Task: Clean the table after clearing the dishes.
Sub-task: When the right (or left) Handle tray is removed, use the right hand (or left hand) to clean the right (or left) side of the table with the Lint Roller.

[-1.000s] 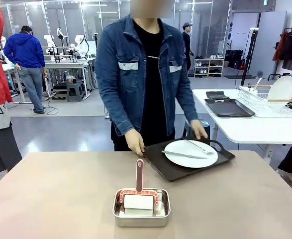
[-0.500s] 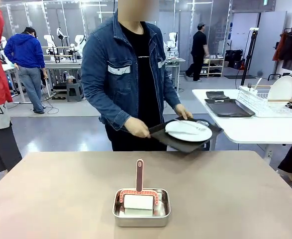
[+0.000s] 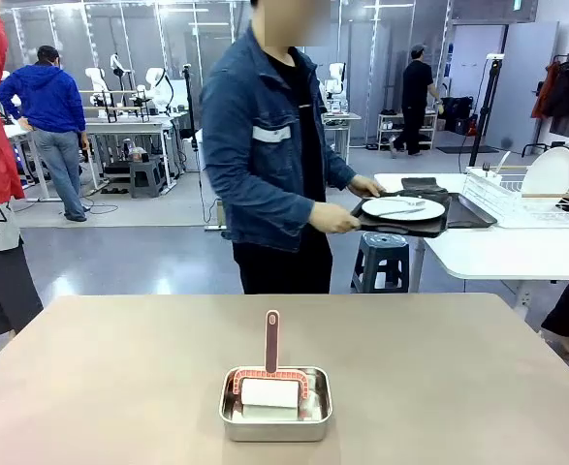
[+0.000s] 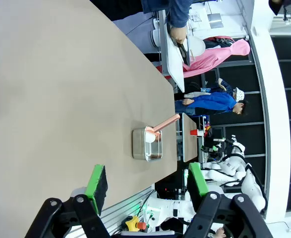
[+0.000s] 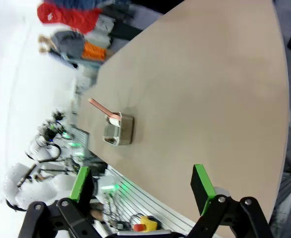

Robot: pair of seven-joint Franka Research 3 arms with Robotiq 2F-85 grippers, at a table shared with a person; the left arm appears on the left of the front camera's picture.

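Observation:
The beige-brown table [image 3: 119,368] stretches across the front view. A person in a denim jacket [image 3: 265,145] stands beyond its far edge, turned toward the right, holding a dark tray [image 3: 400,223] that carries a white plate [image 3: 403,207] with cutlery, level with the white side table [image 3: 497,247]. My left gripper [image 4: 146,181] hangs open above the table [image 4: 61,99] with nothing between its green pads. Fully open and empty, my right gripper [image 5: 141,182] hovers over the table [image 5: 200,89].
A small steel pan [image 3: 275,404] sits near the front middle of the table, holding a white block and a red-handled brush [image 3: 271,341]; the pan [image 4: 146,144] [image 5: 118,130] shows in both wrist views. A dish rack [image 3: 526,194] with a plate and dark trays stands on the side table. A stool [image 3: 386,257] stands behind.
The person lifted the tray with the plate off the table's far edge and carried it right, toward the side table. Only the right gripper moved, slightly.

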